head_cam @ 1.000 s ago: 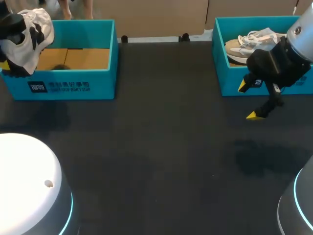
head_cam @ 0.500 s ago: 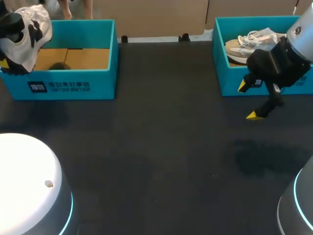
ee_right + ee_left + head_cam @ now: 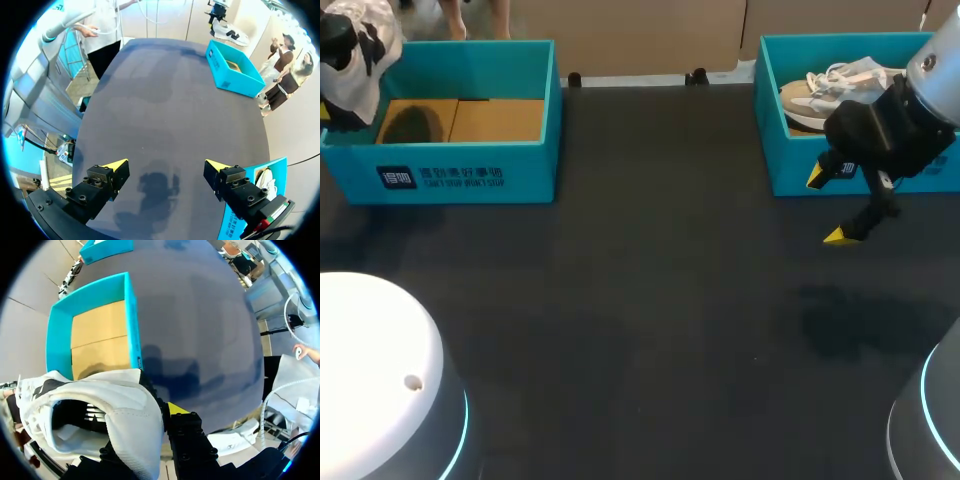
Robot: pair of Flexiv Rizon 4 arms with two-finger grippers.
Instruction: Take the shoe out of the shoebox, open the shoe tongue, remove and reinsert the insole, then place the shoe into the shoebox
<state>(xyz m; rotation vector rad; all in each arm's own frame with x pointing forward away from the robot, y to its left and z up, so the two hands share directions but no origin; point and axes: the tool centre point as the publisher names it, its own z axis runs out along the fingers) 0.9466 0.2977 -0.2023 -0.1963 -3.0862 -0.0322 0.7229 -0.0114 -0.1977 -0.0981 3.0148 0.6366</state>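
Over the far left corner of the surface (image 3: pixel 650 300), the shoe (image 3: pixel 355 55) is held up in the air, just above the left end wall of the box (image 3: pixel 470 175), whose cardboard floor lies bare. The left gripper (image 3: pixel 160 420) is clenched on the shoe's side wall by the opening: one yellow tip is seen outside the wall, while the other finger is hidden by the shoe. The right gripper (image 3: pixel 828 207) is released and holds nothing. It hangs over the surface just in front of the second box (image 3: pixel 790 170), in which a second shoe (image 3: pixel 830 85) lies. The shoe is thus judged to be out of its box, with the tongue and insole steps not yet done. Several things could go wrong from here. The hold is taken on a thin, soft edge, so the shoe could swing or slip free under its own weight. Because it hangs at the surface's corner, a slip could send it off the edge instead of onto the surface. If it is lowered too close, the box wall could be caught and the box dragged. The right gripper is well apart from the shoe, so a long reach across is needed, and a misjudged approach could knock the shoe loose.
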